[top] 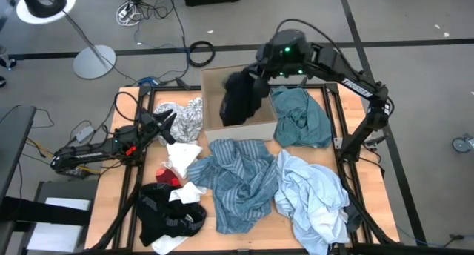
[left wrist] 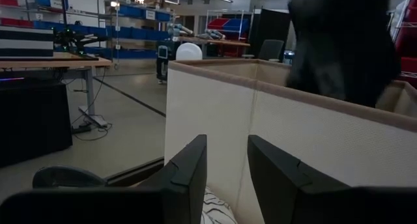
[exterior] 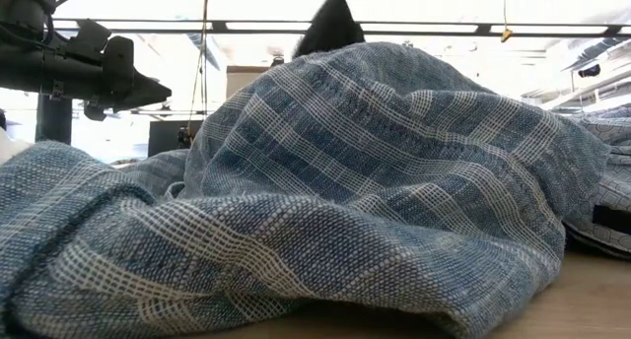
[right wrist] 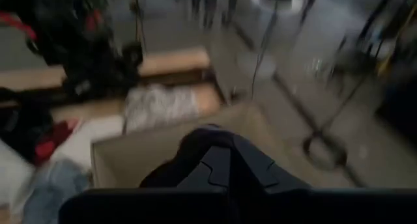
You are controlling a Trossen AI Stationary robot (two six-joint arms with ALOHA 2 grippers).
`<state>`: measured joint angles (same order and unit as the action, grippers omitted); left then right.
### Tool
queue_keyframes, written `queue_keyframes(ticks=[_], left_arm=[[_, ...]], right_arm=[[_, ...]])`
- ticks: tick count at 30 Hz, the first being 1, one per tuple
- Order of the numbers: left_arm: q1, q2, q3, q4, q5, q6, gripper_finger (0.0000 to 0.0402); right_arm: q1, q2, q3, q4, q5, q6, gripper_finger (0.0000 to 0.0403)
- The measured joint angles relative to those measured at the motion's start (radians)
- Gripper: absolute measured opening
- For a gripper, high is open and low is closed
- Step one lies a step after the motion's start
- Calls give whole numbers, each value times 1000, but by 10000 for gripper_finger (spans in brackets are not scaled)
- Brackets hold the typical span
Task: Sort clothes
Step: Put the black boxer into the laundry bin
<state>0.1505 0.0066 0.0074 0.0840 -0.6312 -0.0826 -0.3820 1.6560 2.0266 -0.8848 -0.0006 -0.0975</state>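
Note:
My right gripper [top: 255, 75] is over the tan cardboard box [top: 213, 84] at the table's far middle, shut on a black piece [top: 238, 101] that hangs into the box. My left gripper [top: 167, 121] is open and empty at the left, beside the grey-white patterned piece [top: 187, 116] and near the box's left wall [left wrist: 208, 113]. The blue striped shirt [top: 235, 177], pale blue shirt [top: 311, 199] and teal top [top: 300, 116] lie on the table. A white sock [top: 182, 154], a red sock [top: 167, 173] and another black piece [top: 167, 214] lie at the near left. My right gripper pinches the black piece [left wrist: 345, 42] at its upper end [right wrist: 195, 146] between its two shut fingers, coming from above. The piece hangs slack below the fingers. Its lower end dips behind the box's rim [left wrist: 339, 97], inside the box.
The blue striped shirt fills the low view [exterior: 345, 181], with the black piece [exterior: 335, 24] hanging behind it. The right arm [top: 355, 88] reaches across the teal top. Bare wood [top: 118, 188] shows at the table's left edge. Cables and a lamp base [top: 94, 61] lie on the floor beyond.

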Motion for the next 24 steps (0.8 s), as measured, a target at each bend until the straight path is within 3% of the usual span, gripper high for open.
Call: queue_keyframes(ticks=[5,12,17,24], left_arm=[[0,0,0,0,1,0,117],[0,0,0,0,4,0,117],[0,0,0,0,4,0,117],[0,0,0,0,4,0,117]], right_arm=[[0,37,0,-69,-22,70,29],[9,68,0,-142,-30,132,99],[9,56,0,-313,-21,142,140],[10,33,0,-485,33,182,165]])
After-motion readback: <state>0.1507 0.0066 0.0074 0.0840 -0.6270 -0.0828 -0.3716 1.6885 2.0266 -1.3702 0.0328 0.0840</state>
